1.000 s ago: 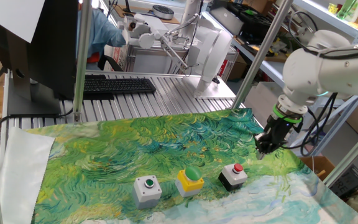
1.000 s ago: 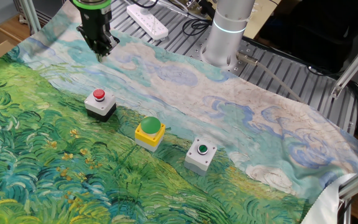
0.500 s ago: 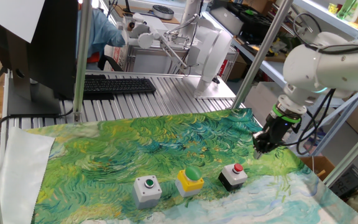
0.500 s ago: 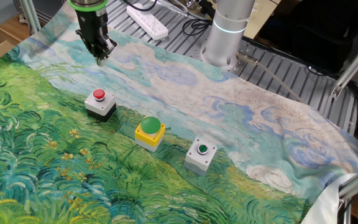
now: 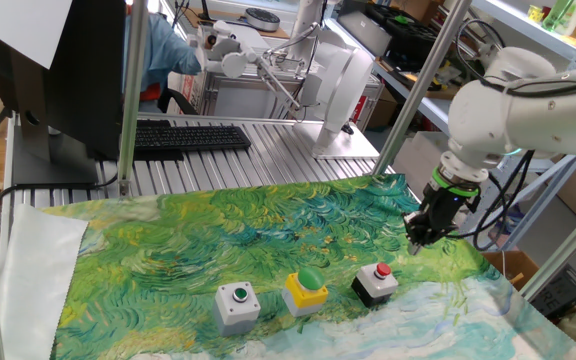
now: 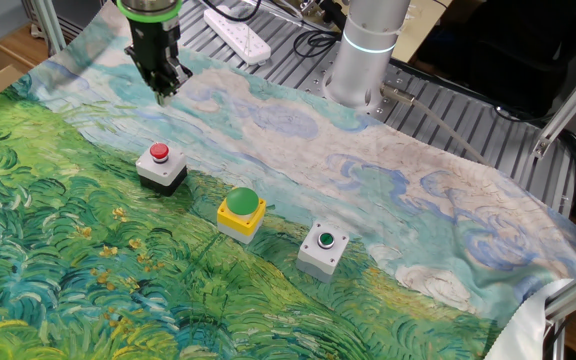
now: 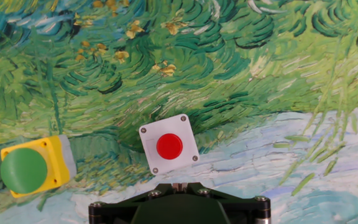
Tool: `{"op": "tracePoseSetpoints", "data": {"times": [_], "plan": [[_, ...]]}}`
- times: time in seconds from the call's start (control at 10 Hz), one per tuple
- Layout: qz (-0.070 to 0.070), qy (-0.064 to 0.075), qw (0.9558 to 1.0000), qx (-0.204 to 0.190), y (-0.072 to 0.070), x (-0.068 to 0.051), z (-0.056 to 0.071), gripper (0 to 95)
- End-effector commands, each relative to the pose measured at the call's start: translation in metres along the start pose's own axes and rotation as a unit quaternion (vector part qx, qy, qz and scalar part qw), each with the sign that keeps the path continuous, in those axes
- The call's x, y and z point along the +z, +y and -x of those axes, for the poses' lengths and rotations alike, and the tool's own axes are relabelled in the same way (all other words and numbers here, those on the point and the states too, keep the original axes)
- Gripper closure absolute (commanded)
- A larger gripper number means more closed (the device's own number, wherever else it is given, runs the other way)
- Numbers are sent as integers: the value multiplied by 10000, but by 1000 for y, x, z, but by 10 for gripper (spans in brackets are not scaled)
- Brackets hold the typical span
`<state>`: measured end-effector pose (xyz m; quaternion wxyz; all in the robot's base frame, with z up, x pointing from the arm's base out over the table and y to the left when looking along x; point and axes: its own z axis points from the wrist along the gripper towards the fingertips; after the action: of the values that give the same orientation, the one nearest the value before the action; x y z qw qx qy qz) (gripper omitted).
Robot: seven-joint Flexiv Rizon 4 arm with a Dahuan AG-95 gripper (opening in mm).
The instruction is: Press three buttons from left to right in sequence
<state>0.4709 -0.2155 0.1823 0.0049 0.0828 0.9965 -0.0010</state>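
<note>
Three buttons stand in a row on the painted cloth (image 5: 268, 220). The grey box with a small green button (image 5: 237, 305) (image 6: 322, 248) is leftmost in one fixed view. In the middle is the yellow box with a green dome (image 5: 306, 288) (image 6: 240, 212) (image 7: 33, 167), and the black box with a red button (image 5: 375, 281) (image 6: 161, 165) (image 7: 168, 145) is rightmost. My gripper (image 5: 415, 243) (image 6: 163, 94) (image 7: 178, 185) hangs shut above the cloth, behind and to the right of the red button box. It touches nothing and its fingertips meet.
A black keyboard (image 5: 188, 137) and a monitor lie behind the cloth on the slatted table. A white power strip (image 6: 238, 33) and the arm's base (image 6: 368, 50) stand at the far side. Metal frame posts (image 5: 128, 95) border the table.
The arm has shifted slightly left; the shut gripper stays almost in place above the cloth near the red button box.
</note>
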Motion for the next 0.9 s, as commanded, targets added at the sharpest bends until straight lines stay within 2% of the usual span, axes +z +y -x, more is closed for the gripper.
{"op": "tracePoseSetpoints", "data": {"times": [0.1, 0.4, 0.9], "plan": [[-12, 10, 10000, -40, 1, -1, 4, 950], [-9, 14, 10000, -41, 3, -2, 8, 950], [-69, 22, 9996, -281, 3, -2, 7, 950]]}}
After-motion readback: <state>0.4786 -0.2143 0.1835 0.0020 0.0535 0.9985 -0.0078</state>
